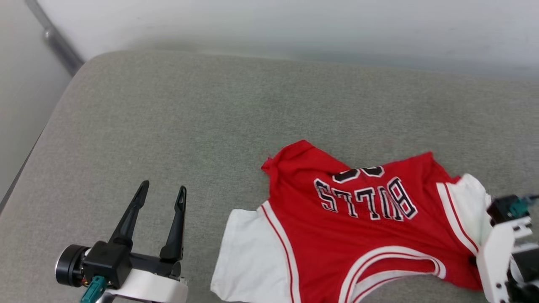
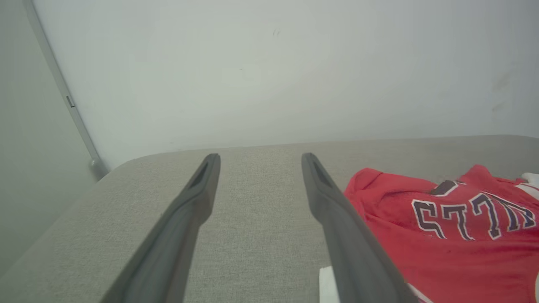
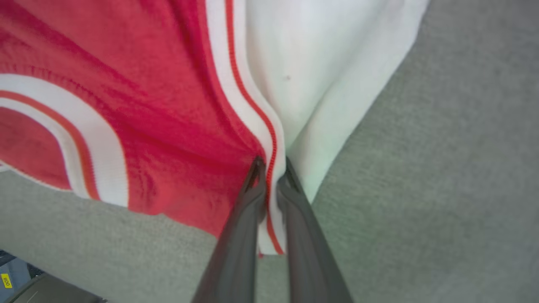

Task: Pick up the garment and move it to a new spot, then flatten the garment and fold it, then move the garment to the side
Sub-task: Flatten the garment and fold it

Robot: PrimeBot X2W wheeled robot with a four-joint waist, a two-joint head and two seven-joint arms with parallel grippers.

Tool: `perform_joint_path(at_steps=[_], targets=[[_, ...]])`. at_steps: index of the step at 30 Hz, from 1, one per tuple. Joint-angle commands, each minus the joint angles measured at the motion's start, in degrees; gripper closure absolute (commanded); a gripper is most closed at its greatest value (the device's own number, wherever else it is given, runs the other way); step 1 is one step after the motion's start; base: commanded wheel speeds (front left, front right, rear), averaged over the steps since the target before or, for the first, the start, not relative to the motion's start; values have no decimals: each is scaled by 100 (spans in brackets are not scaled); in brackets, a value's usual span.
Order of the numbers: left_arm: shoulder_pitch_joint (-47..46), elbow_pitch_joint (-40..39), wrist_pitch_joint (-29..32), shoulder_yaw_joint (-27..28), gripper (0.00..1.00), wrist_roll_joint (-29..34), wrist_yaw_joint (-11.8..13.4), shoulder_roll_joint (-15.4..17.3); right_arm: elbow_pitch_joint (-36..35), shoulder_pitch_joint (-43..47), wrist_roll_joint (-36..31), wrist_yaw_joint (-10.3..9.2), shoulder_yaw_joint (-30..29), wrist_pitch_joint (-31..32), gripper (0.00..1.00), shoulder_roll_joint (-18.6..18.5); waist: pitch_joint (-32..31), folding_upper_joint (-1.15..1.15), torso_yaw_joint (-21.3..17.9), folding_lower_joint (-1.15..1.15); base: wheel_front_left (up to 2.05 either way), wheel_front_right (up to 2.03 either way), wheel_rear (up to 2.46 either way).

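Garment [image 1: 358, 235] lies chest-up on the grey cushioned surface [image 1: 168, 109], collar toward the robot, in the right half of the head view. Nearest, the right hand [image 3: 271, 168] is clamped tight on the striped seam where the red body meets the white sleeve [image 3: 320, 75], and the cloth puckers into the pinch. The left hand [image 1: 163, 185] is spread wide and holds nothing. It sits over bare surface, just beside the other sleeve [image 1: 248, 252].

I judge the pick-up to be half prepared, with one shoulder secured and the other free. Lifting from that single seam would likely let the shirt swing and crumple. The better move is for the left hand to come in low over the other sleeve and close on the matching striped seam. Both hands can then rise together and level, keeping the shoulders apart so the cloth hangs flat and sets down needing little smoothing.

Farther out, the "BULLS" lettering [image 1: 366, 202] reads clearly. The number beyond it is partly tucked under a fold, so only its lower part shows. The far corner [image 1: 273, 164] is bunched, and I cannot tell how much hem is turned under there.

The collar edge is cut off by the bottom of the head view. There the right hand's fingers are hidden behind its pale wrist housing. Whether the pinch holds one layer or both cannot be told. Beyond the surface stands a plain pale wall [image 1: 294, 25].
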Motion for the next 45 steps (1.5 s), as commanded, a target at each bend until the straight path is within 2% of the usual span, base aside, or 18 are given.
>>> perform_joint_path(at_steps=[1,4,10,11,12,13,20,26,28,33,34,40,45], targets=[[81,-8,-14,21,0,28,-16,-36,28,457,-36,-20,-149,132,100,-74,-105,0,-116,0,0,0,0],[156,4,-14,24,0,23,-24,-52,-304,951,-104,-19,-602,207,100,36,-168,0,-200,0,0,0,0],[296,51,-14,35,0,27,-28,-54,-857,1717,-308,-14,-1189,197,100,567,-237,0,-368,0,0,0,0],[313,66,-14,20,0,30,-30,-39,-917,1747,-342,-14,-1219,125,92,638,-242,0,-393,0,0,0,0],[313,77,-14,14,0,33,-32,-23,-976,1750,-384,-14,-1217,29,51,691,-247,0,-416,0,0,0,0],[306,90,-14,8,0,35,-33,-8,-1015,1737,-419,-14,-1210,-54,0,732,-255,0,-437,0,0,0,0],[377,194,-14,-73,0,-62,-38,94,-1448,1362,-297,-15,-1017,-1173,0,790,-377,0,-611,0,0,0,0],[608,417,-3,-479,0,-462,-36,358,-1808,1157,-232,-15,-1057,-2764,0,960,-428,0,-771,0,0,0,0],[696,471,168,-652,0,-621,-37,459,-1900,1145,-236,-15,-1054,-3351,0,1031,-431,0,-813,0,0,0,0],[808,364,1033,-903,0,-1010,-37,706,-1911,1174,-346,-14,-1076,-4648,0,1147,-410,0,-901,0,0,0,0],[892,221,1806,-933,0,-1286,-7,740,-1863,1108,-275,-14,-1142,-5087,0,1291,-353,0,-964,0,0,0,0],[947,-175,3340,-1154,0,-1395,106,992,-1794,947,-553,-14,-1019,-5561,0,1237,-135,0,-1089,0,0,0,0],[915,-156,3968,-1213,0,-1341,248,1126,-1667,865,-592,-15,-889,-5765,0,1269,64,0,-1211,0,0,0,0]])
